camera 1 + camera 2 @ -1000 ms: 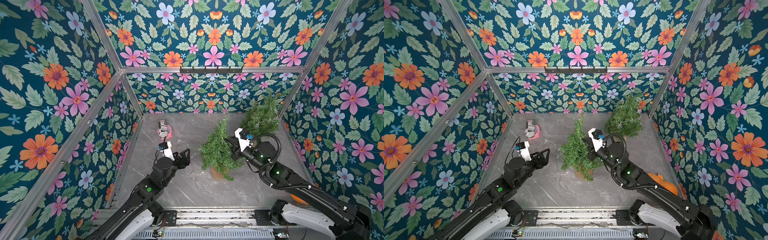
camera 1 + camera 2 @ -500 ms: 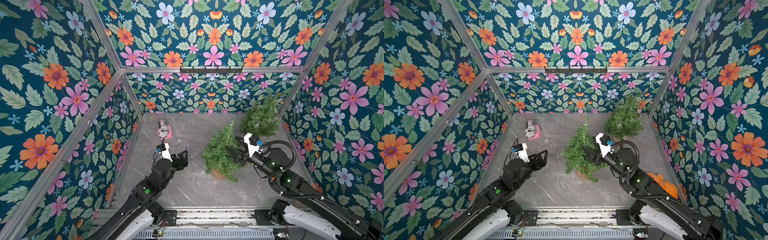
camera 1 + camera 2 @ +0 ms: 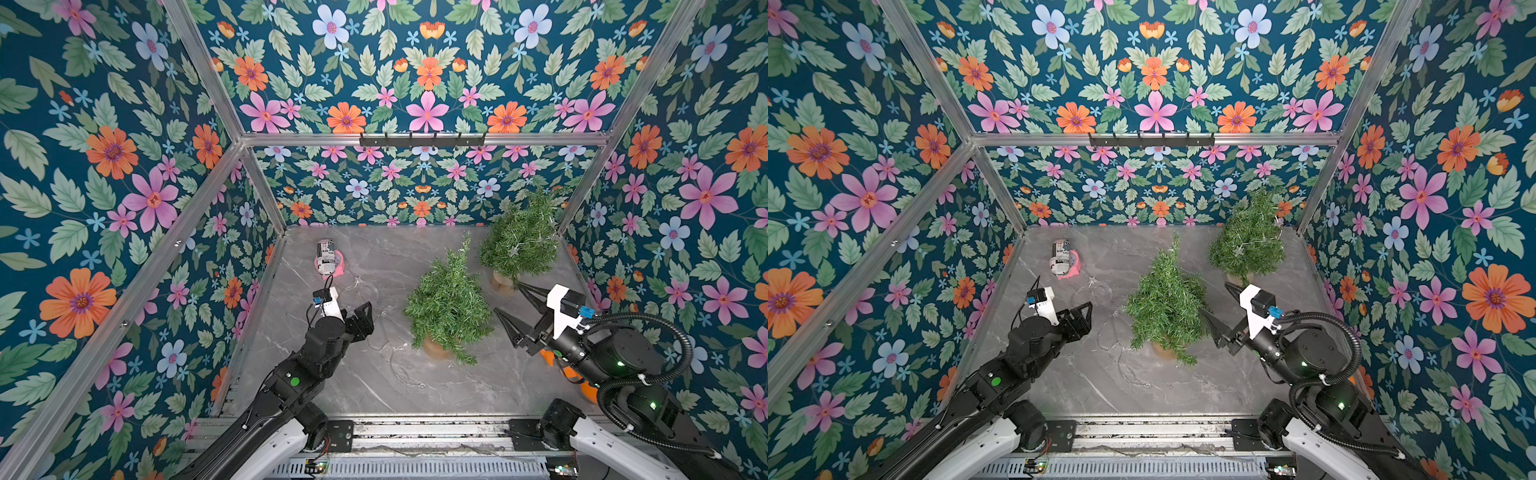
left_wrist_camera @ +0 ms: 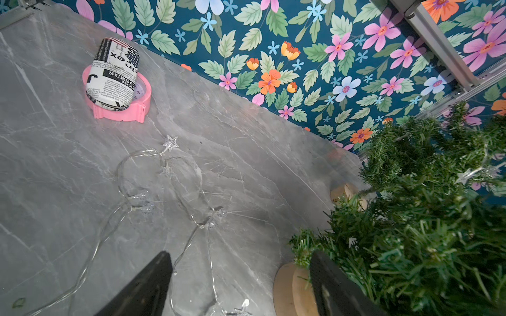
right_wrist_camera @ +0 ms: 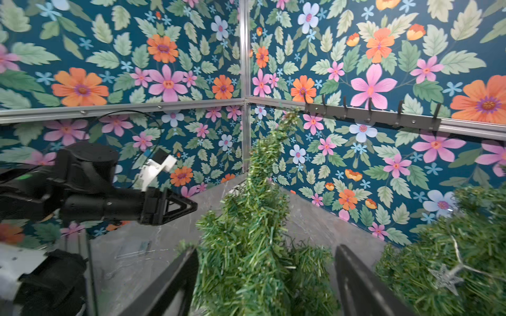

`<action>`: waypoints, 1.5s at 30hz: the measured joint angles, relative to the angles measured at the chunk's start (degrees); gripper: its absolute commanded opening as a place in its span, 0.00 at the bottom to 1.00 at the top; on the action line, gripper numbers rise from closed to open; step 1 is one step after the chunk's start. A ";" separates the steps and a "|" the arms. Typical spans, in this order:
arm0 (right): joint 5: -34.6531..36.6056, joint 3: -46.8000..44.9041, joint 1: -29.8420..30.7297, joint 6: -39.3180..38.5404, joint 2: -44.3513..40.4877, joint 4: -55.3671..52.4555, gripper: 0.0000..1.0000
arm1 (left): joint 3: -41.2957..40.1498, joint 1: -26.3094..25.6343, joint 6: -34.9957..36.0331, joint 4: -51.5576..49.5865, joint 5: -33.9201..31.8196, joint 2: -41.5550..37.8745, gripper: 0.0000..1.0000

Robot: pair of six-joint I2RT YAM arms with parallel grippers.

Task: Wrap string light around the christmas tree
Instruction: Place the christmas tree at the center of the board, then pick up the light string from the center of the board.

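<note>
The right pincer (image 3: 508, 296) has sprung wide and backed off to three o'clock of the tree (image 3: 449, 307), while the string light (image 4: 212, 219) lies loose on the desk (image 3: 374, 386) at nine o'clock, below the wide left pincer (image 4: 239, 255), so wrapping hasn't started.

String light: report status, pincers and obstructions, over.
Left pincer open, by string light. Right pincer open, empty, beside near tree. String light in loose loops on table. Nothing blocking.

Newsprint-patterned case (image 4: 113, 74) atop a pink, perhaps clock-like, base (image 4: 123, 113); black hook rail (image 3: 422, 140) above.
</note>
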 measured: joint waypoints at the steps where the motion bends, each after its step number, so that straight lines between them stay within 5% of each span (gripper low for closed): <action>1: -2.03 -0.59 0.00 0.55 -0.39 -0.96 0.74 | -0.11 0.00 0.00 -0.07 -0.04 0.00 0.82; 8: -14.47 -2.51 1.16 1.77 5.25 -6.10 0.50 | -0.74 0.00 0.00 -0.17 -0.17 0.83 0.82; 14: -14.99 -3.89 15.45 -3.91 9.75 -5.86 0.39 | -1.29 0.00 -0.02 -0.04 -0.17 0.72 0.82; 21: -4.39 -7.17 29.73 -7.19 18.03 -3.06 0.30 | -2.23 0.00 -0.26 0.28 -0.35 0.22 0.82; 31: 11.56 -21.70 43.34 1.70 27.34 12.33 0.32 | -3.76 0.00 -0.46 0.37 -0.39 0.42 0.82; 45: 25.22 -28.59 45.33 11.02 48.35 32.26 0.36 | -6.38 0.00 -3.34 0.22 -0.17 2.40 0.76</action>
